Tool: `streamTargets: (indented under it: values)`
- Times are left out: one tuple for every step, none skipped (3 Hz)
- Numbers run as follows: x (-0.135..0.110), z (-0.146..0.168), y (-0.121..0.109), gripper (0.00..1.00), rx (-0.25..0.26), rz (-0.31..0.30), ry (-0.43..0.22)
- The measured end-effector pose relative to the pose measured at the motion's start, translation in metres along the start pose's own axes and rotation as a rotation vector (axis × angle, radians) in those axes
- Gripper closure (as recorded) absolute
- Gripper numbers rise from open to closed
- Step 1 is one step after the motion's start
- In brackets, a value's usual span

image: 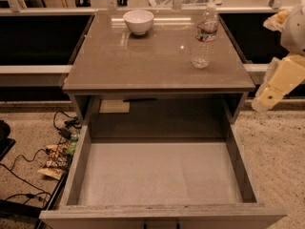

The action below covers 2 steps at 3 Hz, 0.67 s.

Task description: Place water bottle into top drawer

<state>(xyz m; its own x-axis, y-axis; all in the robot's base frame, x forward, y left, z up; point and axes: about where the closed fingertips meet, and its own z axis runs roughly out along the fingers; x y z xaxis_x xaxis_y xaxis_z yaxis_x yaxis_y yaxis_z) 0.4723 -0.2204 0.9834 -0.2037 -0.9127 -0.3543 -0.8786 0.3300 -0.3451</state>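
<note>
- 1 top drawer (157, 175): nearest the camera, stood pulled wide open with its floor bare. The opening step was judged done.
- 1 gripper (270, 93): hung off the cabinet's right side, beside the tabletop (143, 66) edge. It was not on the bottle, and it was open.
- 1 water bottle (204, 35): stood upright on the tabletop's right front, well apart from the gripper, up and to its left.
- Judged left to do: grasp, carry and lower the bottle.
- 1 white bowl (138, 21): sat farthest back, to the left.
</note>
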Motion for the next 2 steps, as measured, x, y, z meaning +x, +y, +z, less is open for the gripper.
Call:
streamTargets:
  values:
    - [0.000, 0.016, -0.030, 0.00, 0.053, 0.071, -0.109]
    - [0.003, 0.039, -0.059, 0.00, 0.101, 0.186, -0.269]
